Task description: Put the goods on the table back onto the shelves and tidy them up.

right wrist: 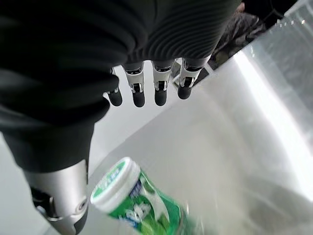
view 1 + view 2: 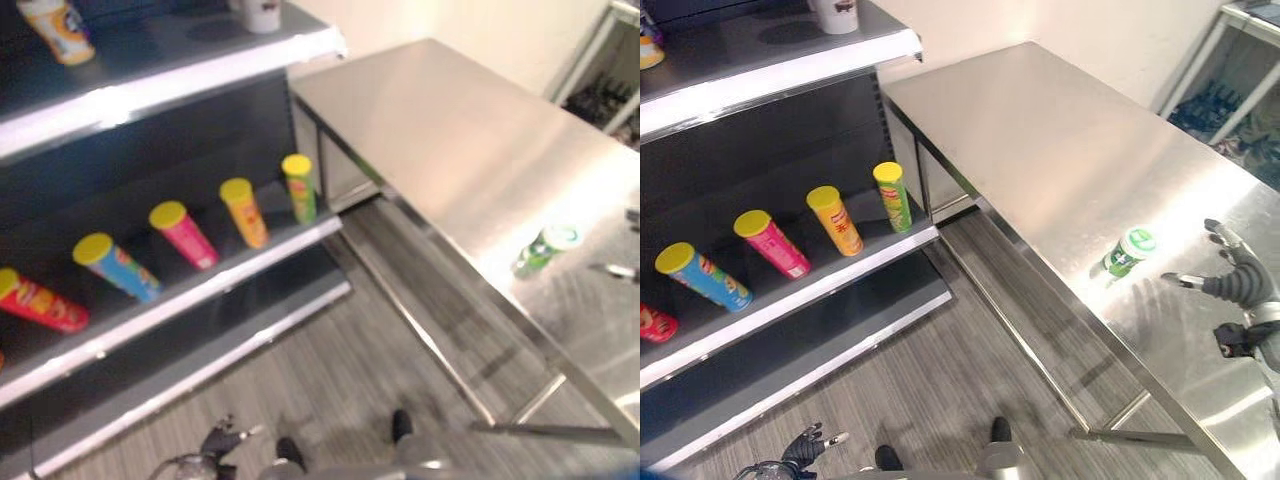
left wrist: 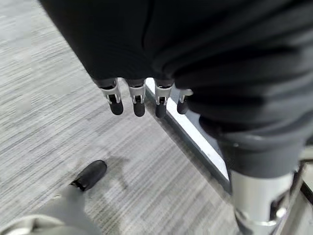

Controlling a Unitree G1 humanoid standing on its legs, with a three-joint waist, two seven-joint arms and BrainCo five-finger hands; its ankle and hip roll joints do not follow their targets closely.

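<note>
1. While hovering above the steel table (image 2: 1040, 140), right hand (image 2: 1230, 275) spread wide, fingers (image 1: 161, 90) straight and apart, thumb held out to the side, touching nothing.
2. Just beyond those fingertips, on the tabletop: green bottle with a white cap (image 2: 1127, 252), near the hand but clear of it, close to the table's front edge.
3. Seen from the right wrist, same bottle (image 1: 142, 205) below the palm, between thumb and fingers, no contact.
4. Stands tilted in the head views, long axis leaning, white cap uppermost and toward the hand, green body slanting down and away toward the shelf side; whether truly upright cannot be told.
5. Bare steel between hand and bottle; nothing blocking.
6. Well away from the right hand, across a strip of grey floor (image 2: 970, 370): dark shelf unit (image 2: 790, 300).
7. On its middle shelf, a row of tall crisp tubes with yellow lids: green tube (image 2: 893, 196) nearest the table, then orange tube (image 2: 835, 219), pink tube (image 2: 771, 243), blue tube (image 2: 703, 276), red tube, and another orange tube at the far end.
8. On the top shelf: white cup (image 2: 835, 14) and an orange-and-white container (image 2: 58, 30).
9. Left hand (image 2: 805, 448) low beside the shelf base, over the floor, fingers (image 3: 138, 103) straight and relaxed, holding nothing.
</note>
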